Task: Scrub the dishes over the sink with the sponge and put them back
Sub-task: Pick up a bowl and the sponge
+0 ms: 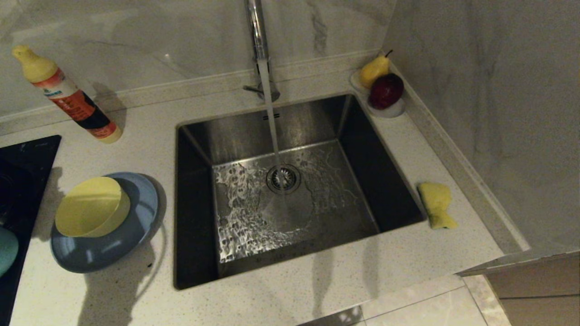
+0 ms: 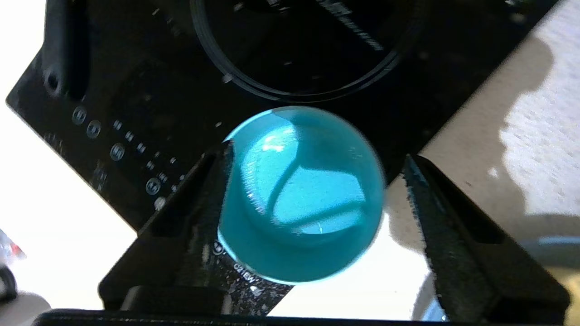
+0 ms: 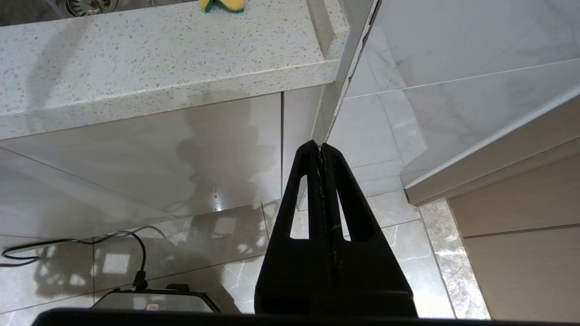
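Observation:
In the left wrist view my left gripper (image 2: 318,151) stands open above the teal bowl (image 2: 301,194). The bowl rests on the corner of the black cooktop (image 2: 136,90), close against one finger and well clear of the other. A sliver of this bowl (image 1: 7,251) shows at the head view's left edge. The pale-yellow bowl (image 1: 90,207) leans inside the light-blue plate (image 1: 108,253), left of the sink (image 1: 235,136). Water runs from the tap (image 1: 256,27). The sponge (image 1: 436,204) lies on the counter right of the sink. My right gripper (image 3: 321,146) hangs shut and empty out past the counter edge.
A dish-soap bottle (image 1: 68,95) stands at the back left of the counter. A pear (image 1: 375,69) and a red apple (image 1: 386,90) sit on a white dish in the back right corner. The cooktop (image 1: 22,181) fills the left edge. A tiled wall bounds the right.

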